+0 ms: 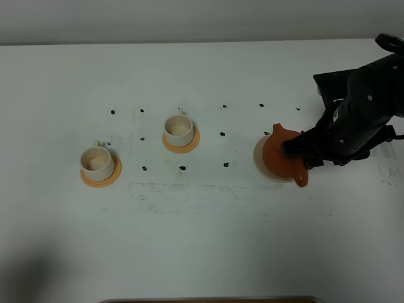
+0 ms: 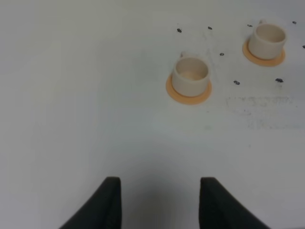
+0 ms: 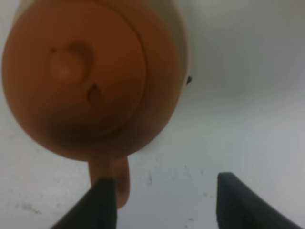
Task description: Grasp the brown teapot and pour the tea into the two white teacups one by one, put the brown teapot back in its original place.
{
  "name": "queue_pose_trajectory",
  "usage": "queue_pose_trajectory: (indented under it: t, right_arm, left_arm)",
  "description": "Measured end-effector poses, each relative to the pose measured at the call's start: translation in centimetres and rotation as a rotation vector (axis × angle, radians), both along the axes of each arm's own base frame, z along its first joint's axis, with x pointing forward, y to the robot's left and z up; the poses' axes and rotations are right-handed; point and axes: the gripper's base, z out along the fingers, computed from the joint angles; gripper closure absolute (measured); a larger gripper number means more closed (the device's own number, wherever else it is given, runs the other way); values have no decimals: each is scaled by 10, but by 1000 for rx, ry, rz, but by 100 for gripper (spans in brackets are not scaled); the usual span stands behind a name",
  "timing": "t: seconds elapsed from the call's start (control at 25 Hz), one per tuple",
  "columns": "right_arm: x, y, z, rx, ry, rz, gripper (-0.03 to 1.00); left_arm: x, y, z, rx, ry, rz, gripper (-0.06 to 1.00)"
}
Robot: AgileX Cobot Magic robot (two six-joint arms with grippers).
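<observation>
Text: none legible | table: scattered black marks, faint smudged patch, no letters or digits readable | teapot, cups, coasters: no readable label or brand
</observation>
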Motion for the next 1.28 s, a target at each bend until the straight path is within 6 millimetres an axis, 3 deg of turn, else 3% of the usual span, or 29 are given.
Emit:
queue_pose_trajectory:
  t: [0.4, 0.68, 1.28]
  right_arm:
    - [3, 22, 11, -41, 7, 79, 48]
    - [10, 23, -6, -93, 77, 84, 48]
    - [18, 22, -13, -111, 125, 68, 48]
  left_arm:
    - [0, 0, 0, 0, 0, 0, 54]
    - [0, 0, 0, 0, 0, 0, 54]
    - [0, 0, 0, 0, 0, 0, 54]
